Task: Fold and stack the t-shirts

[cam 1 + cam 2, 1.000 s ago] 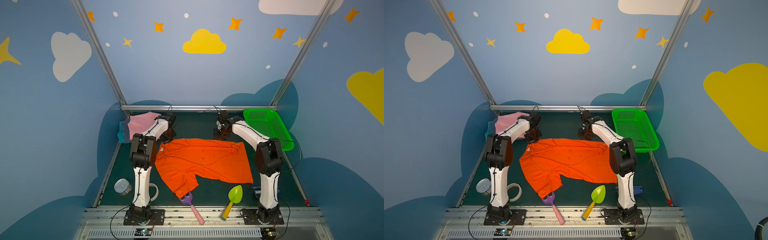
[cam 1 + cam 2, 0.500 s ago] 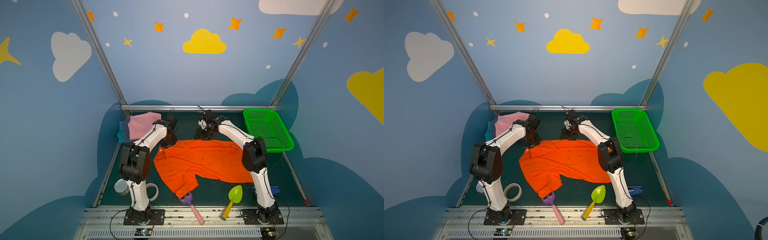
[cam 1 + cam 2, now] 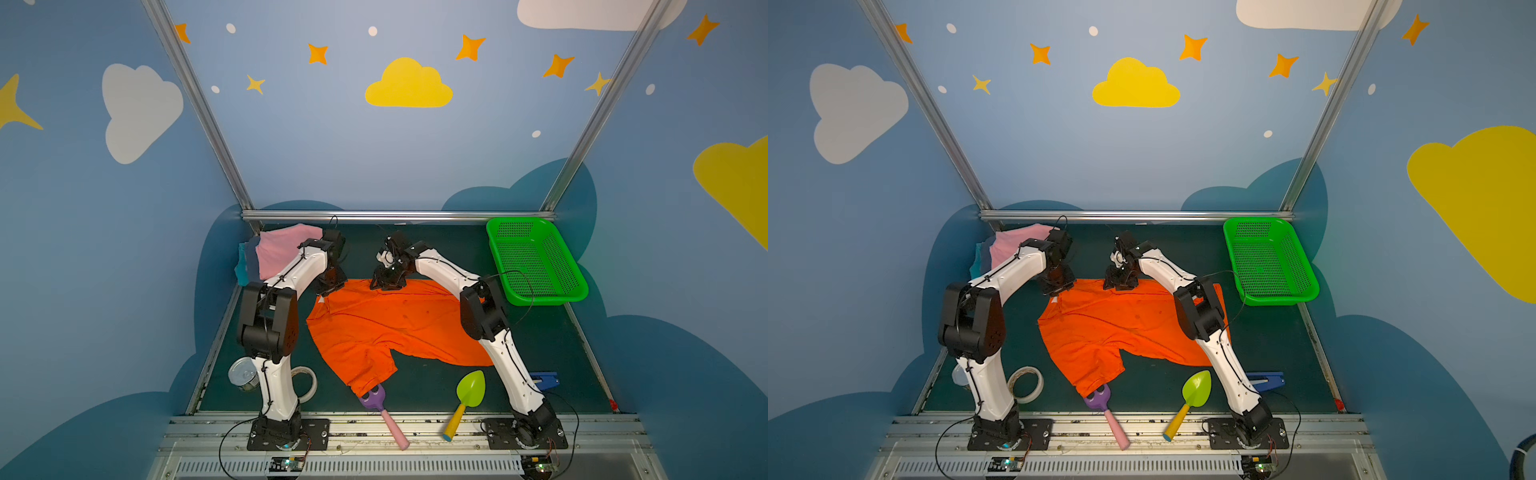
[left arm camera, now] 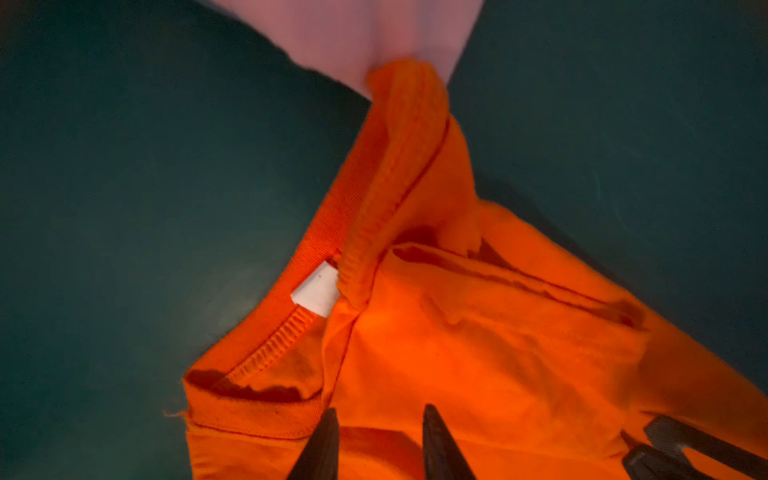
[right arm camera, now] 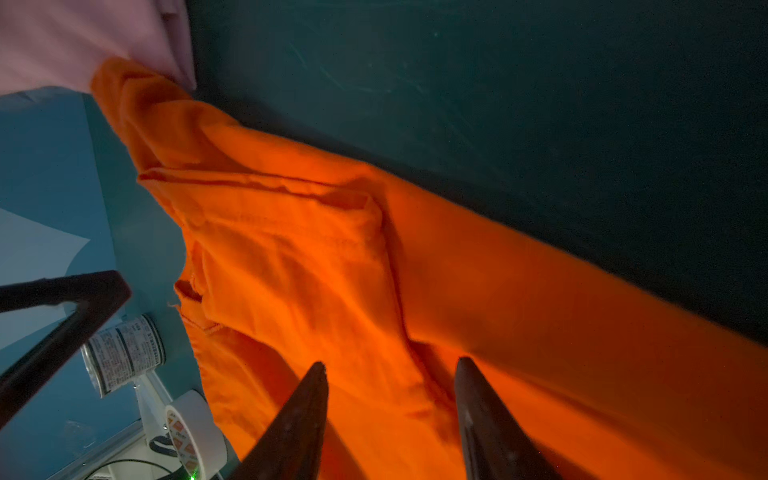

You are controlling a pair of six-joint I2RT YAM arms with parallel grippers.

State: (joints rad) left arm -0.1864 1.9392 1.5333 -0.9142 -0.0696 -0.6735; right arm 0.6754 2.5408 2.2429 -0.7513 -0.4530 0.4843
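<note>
Under both grippers lies the orange shirt (image 3: 395, 328), spread flat on the mat (image 3: 440, 253), its far edge directly below them. Over the collar end of that edge hangs the left gripper (image 3: 332, 286). In the wrist view the left gripper (image 4: 380, 411) has its tips a little apart. The cloth lies flat below the gap and nothing is pinched between them. Ahead of those tips the collar (image 4: 374, 208) is rucked into a ridge with a white label (image 4: 318, 293) beside it. The ridge's far end touches the pink shirt (image 4: 353, 33).

Just beside it, further along the same edge, sits the right gripper (image 3: 387, 283). Seen from its own wrist, the right gripper (image 5: 389, 361) has its jaws clearly parted and empty, and a fold of orange cloth runs below and ahead of them.

To the outer side of the left gripper, in both top views, the pink shirt lies folded on a grey-blue shirt (image 3: 250, 257) and a teal shirt (image 3: 241, 268). The left arm partly hides this stack.

Well apart from the right gripper, on its outer side, stands the basket (image 3: 540, 297).

Back from the grippers, toward the arm bases, the orange shirt's sleeve touches the head of a purple scoop (image 3: 374, 401), and a green shovel (image 3: 469, 388) lies near it. A tin (image 3: 243, 374) and a tape roll (image 3: 309, 384) sit by the left arm's base. A blue tool (image 3: 544, 380) lies by the right arm's base.
</note>
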